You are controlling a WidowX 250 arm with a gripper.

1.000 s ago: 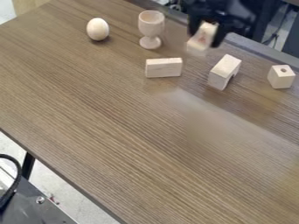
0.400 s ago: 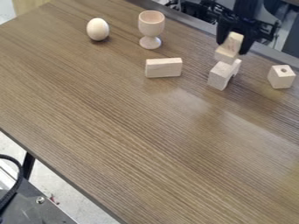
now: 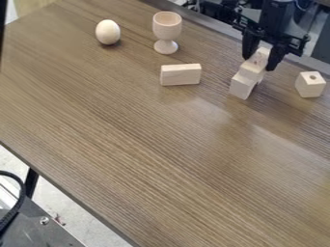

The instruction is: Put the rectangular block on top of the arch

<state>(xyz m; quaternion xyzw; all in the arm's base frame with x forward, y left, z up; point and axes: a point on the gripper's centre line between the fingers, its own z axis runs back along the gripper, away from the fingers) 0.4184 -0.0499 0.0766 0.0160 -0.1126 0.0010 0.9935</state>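
My gripper hangs at the upper right, its two black fingers on either side of a pale wooden block with a sloped upper part. That held block is right over the arch and covers most of its top; whether the two touch I cannot tell. A plain rectangular block lies on the table left of the arch, apart from it.
A wooden cup and a ball stand at the upper left. A cube with a hole sits right of the arch. The table's far edge runs behind the gripper.
From the far edge left of the arch, my gripper has moved right with its block, then down over the arch. A dark shape has appeared at the left edge.
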